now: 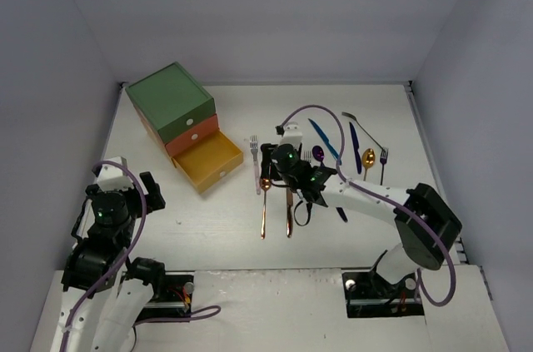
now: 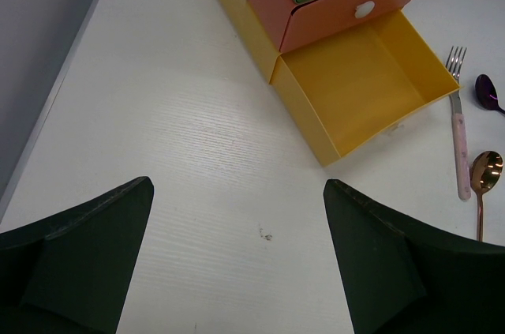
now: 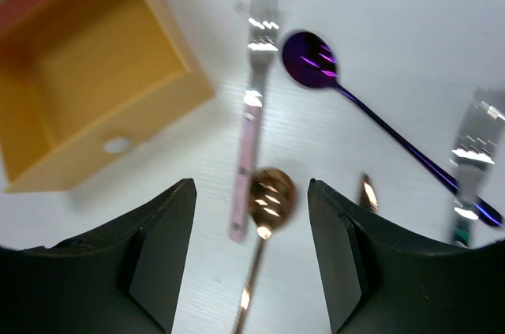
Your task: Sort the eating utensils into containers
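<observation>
Right gripper point(image 3: 251, 208) is hanging released, fingers spread, over copper spoon point(image 3: 268, 196) and pink-handled fork point(image 3: 251, 125), both lying mid table point(image 1: 225, 227) just right of the pulled-out yellow drawer point(image 3: 118, 140). Purple spoon point(image 3: 312, 59) is lying beside the fork's head. Other utensils point(image 1: 358, 148) are lying toward the far right corner. Left gripper point(image 2: 237, 188) is hanging wide open near the left edge, grasping nothing.

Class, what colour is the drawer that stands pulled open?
The drawer is yellow, seen best in the left wrist view.
</observation>
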You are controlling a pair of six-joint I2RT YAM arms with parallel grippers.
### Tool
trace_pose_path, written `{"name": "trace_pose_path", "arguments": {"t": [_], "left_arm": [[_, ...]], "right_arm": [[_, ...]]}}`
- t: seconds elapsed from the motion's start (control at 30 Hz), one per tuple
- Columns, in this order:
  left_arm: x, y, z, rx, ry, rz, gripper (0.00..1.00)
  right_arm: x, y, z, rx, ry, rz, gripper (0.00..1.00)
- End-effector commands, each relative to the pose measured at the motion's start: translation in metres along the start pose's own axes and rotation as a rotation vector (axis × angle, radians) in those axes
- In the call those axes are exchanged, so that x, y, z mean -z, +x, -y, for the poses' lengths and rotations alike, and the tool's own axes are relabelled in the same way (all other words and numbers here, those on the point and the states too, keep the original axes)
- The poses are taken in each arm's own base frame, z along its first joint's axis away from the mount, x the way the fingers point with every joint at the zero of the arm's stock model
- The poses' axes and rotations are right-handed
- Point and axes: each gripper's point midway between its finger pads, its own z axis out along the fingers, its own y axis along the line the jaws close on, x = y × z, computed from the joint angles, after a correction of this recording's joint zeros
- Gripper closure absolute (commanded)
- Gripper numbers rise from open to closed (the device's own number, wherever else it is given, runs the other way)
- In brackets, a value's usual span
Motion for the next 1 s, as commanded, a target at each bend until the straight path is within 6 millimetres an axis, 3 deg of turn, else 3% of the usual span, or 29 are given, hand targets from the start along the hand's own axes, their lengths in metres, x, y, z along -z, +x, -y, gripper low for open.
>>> {"name": "trace_pose_path", "arguments": {"t": [0.0, 0.13, 0.27, 0.5, 0.8, 0.97], "left_arm": [[0.0, -0.015, 0.002, 0.029, 0.0, 0.047, 0.13], [0.0, -0.015, 0.002, 0.03, 0.002, 0.049, 0.13], [0.0, -0.015, 0.002, 0.028, 0.002, 0.046, 0.13], [-0.001, -0.015, 0.003, 0.029, 0.004, 0.045, 0.13], [0.0, -0.015, 0.002, 0.031, 0.002, 0.046, 0.13], [0.0, -0.015, 0.002, 0.029, 0.003, 0.047, 0.13]], "right_arm": [[0.036, 0.024, 0.049, 0.05, 0.194, -0.12, 0.44], [0.052, 0.048, 0.061, 0.068, 0.223, -0.231, 0.43], [0.058, 0.079, 0.061, 0.061, 0.2, -0.353, 0.44], [0.055, 0.119, 0.068, 0.076, 0.227, -0.473, 0.49], [0.047, 0.137, 0.066, 0.082, 0.237, -0.537, 0.53], [0.046, 0.145, 0.066, 0.073, 0.238, -0.565, 0.62]]}}
